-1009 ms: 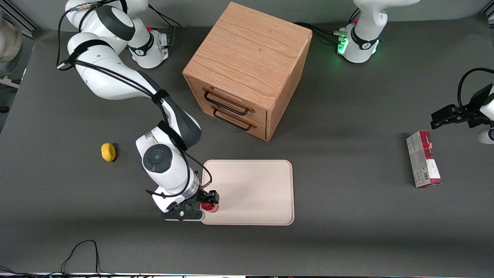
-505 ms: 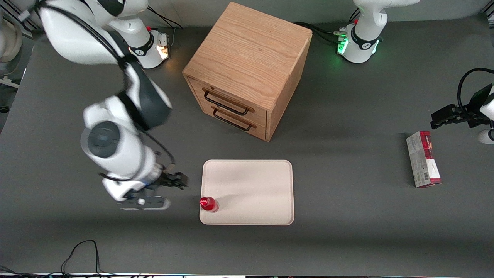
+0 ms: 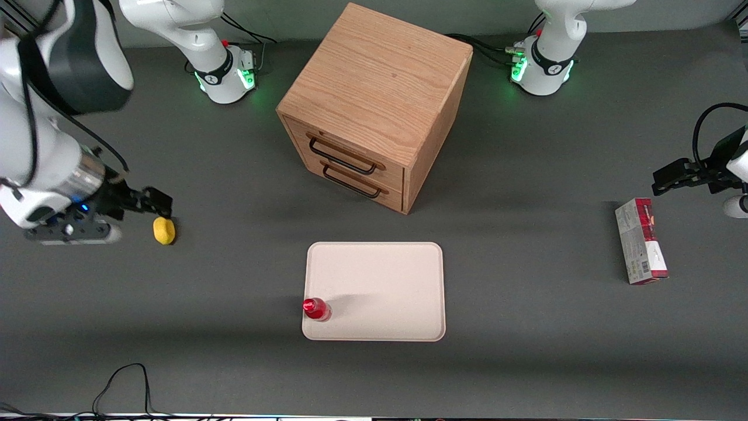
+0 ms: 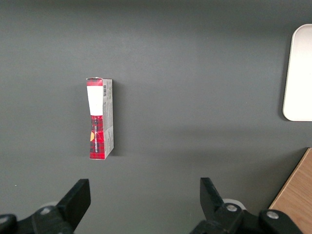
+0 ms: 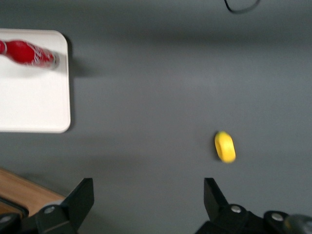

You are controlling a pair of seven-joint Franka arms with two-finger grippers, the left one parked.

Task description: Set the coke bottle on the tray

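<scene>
The small all-red coke bottle (image 3: 316,309) stands upright on the cream-beige tray (image 3: 385,286), in the tray's corner nearest the front camera on the working arm's end. It also shows in the right wrist view (image 5: 28,53) on the tray (image 5: 34,105). My right gripper (image 3: 153,203) is open and empty, raised well away from the tray toward the working arm's end of the table, high up near the yellow lemon (image 3: 164,230). In the right wrist view its fingers (image 5: 82,195) stand wide apart over bare table, with the lemon (image 5: 224,146) beside them.
A wooden drawer cabinet (image 3: 374,105) stands farther from the front camera than the tray. A red-and-grey carton (image 3: 641,240) lies toward the parked arm's end; it also shows in the left wrist view (image 4: 99,118). A black cable (image 3: 120,386) loops near the front table edge.
My gripper let go of the coke bottle on the tray, then rose and swung away toward the working arm's end, ending high up near the lemon. The bottle stays upright where it was left.
</scene>
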